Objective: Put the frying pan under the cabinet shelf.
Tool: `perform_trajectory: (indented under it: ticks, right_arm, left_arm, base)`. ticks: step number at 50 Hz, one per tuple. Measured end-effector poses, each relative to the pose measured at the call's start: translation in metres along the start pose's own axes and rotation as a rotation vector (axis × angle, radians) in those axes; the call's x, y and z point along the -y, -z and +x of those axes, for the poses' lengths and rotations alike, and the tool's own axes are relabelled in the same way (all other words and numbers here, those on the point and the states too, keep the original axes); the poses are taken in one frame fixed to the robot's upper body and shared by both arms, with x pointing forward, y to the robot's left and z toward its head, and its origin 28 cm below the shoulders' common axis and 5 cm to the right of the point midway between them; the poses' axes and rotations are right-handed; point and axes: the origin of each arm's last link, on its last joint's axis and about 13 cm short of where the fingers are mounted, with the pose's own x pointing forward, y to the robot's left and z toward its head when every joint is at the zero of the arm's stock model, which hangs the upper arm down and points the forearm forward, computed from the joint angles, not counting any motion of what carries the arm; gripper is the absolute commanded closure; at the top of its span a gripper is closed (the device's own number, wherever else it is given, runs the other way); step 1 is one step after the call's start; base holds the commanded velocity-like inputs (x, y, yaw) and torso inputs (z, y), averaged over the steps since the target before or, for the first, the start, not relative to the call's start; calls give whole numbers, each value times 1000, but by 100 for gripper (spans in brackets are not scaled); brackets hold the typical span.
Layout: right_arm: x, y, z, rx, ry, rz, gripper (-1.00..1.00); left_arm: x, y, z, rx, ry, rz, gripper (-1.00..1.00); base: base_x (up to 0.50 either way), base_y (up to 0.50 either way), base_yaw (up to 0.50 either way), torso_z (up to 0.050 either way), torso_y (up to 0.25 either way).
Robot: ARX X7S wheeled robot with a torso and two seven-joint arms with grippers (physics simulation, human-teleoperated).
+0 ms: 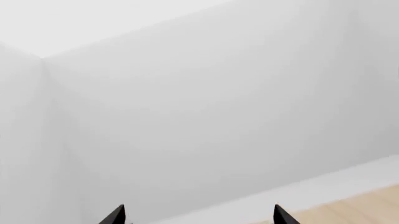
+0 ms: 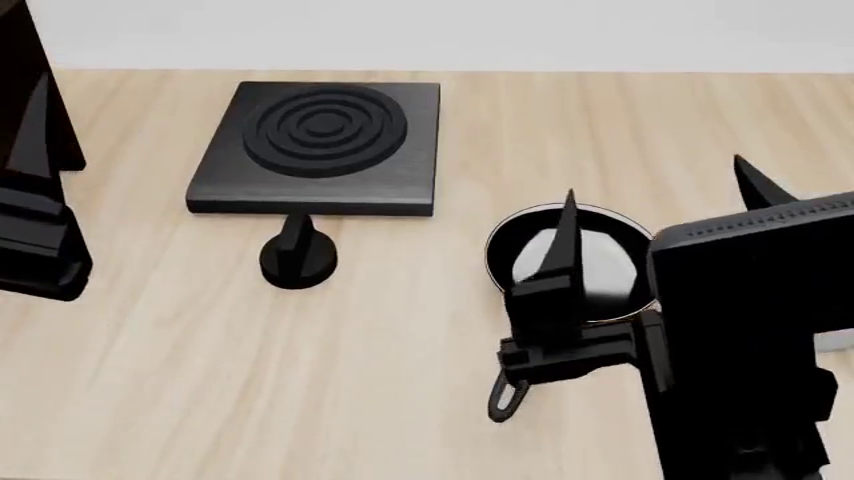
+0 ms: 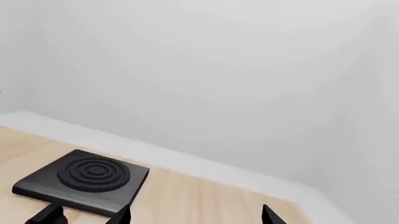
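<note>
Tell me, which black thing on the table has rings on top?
The square stove plate. The frying pan is round and shiny inside; the small knob is plain.

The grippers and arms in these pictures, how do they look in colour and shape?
Both are plain matte black. The right gripper has thin fingers tapering to sharp points, on a boxy body with a row of fine dots along its upper edge. The left gripper shows the same pointed black fingers. No cables or markings are visible.

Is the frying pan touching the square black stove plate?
Apart. The head view shows bare wood between the frying pan and the stove plate.
</note>
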Motion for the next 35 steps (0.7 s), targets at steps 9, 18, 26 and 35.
perform_trajectory:
  ticks: [9, 18, 26, 35]
  right_arm:
    - [5, -23, 8, 22, -12, -50, -100]
    - [10, -48, 15, 58, -14, -93, -100]
    - [14, -65, 18, 83, -12, -126, -100]
    - [16, -81, 19, 109, -9, -157, -100]
  left_arm:
    - [-4, -20, 8, 25, 16, 39, -100]
    - [-9, -38, 11, 44, 26, 72, -100]
    - [-13, -53, 11, 69, 31, 85, -100]
    - [-17, -68, 11, 95, 33, 95, -100]
  base:
    - [0, 0, 0, 0, 0]
    - [0, 0, 0, 0, 0]
    - [0, 0, 0, 0, 0]
    - [4, 39, 0, 0, 0]
